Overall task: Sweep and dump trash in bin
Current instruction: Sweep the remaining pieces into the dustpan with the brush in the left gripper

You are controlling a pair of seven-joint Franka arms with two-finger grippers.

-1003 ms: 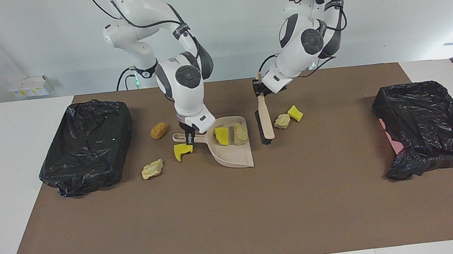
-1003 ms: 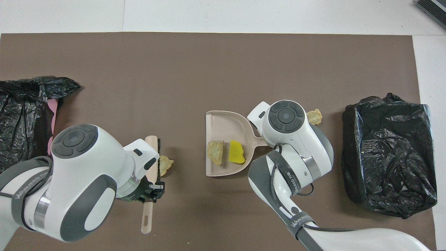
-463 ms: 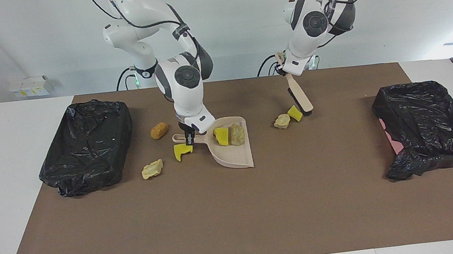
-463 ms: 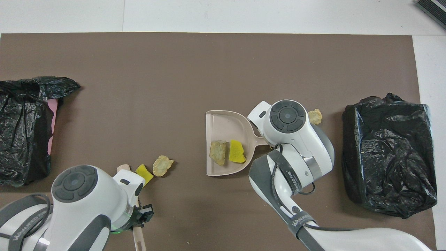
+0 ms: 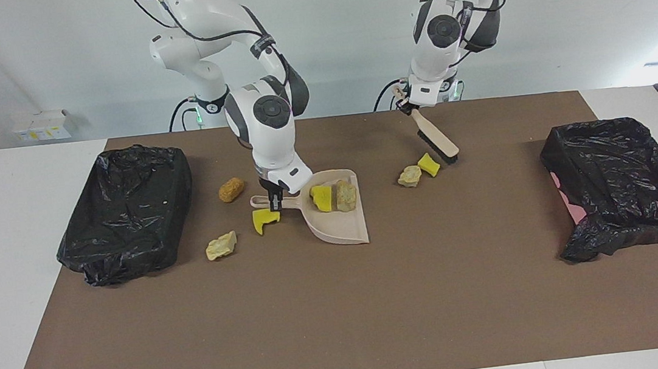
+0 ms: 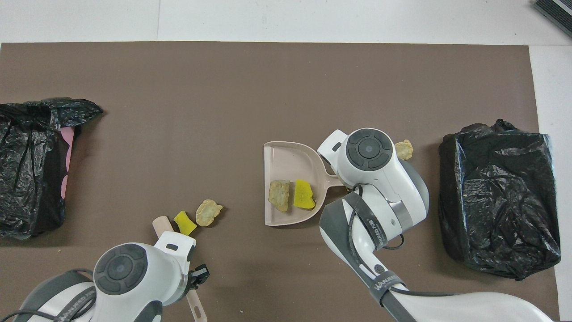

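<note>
Sweeping is the step in hand, judged from the facing view. The left claw point(image 5: 405, 102) is clenched on the brush point(image 5: 433, 138) handle and held up over the desk point(image 5: 342, 305) edge at the robots' end, with the brush slanting down so that its bristle end sits just beside a yellow sponge point(image 5: 428, 165) and a beige lump point(image 5: 409, 176). The right claw point(image 5: 274, 201) is clenched on the dustpan point(image 5: 337, 217) handle, and the pan lies flat on the desk with a yellow chunk point(image 5: 322, 198) and a lump point(image 5: 345, 195) inside. Three scraps are left loose toward the right arm's end: a brown lump point(image 5: 231, 189), a yellow piece point(image 5: 265, 219) touching or just beside the pan handle, and a pale lump point(image 5: 221, 245). Black-bagged bins point(image 5: 127, 210) stand at both ends.

In the overhead view, the brush tip point(image 6: 160, 222) is seen just beside the sponge point(image 6: 184, 222), on the side away from the pan point(image 6: 292, 154). For a good stroke, the bristles should be lowered to the desk before being drawn, and the pair pushed in one line toward the pan's open lip. The pan should be held firmly down so that scraps ride in, not under. The lump point(image 6: 208, 212) may roll aside, so a slow stroke is advised.
</note>
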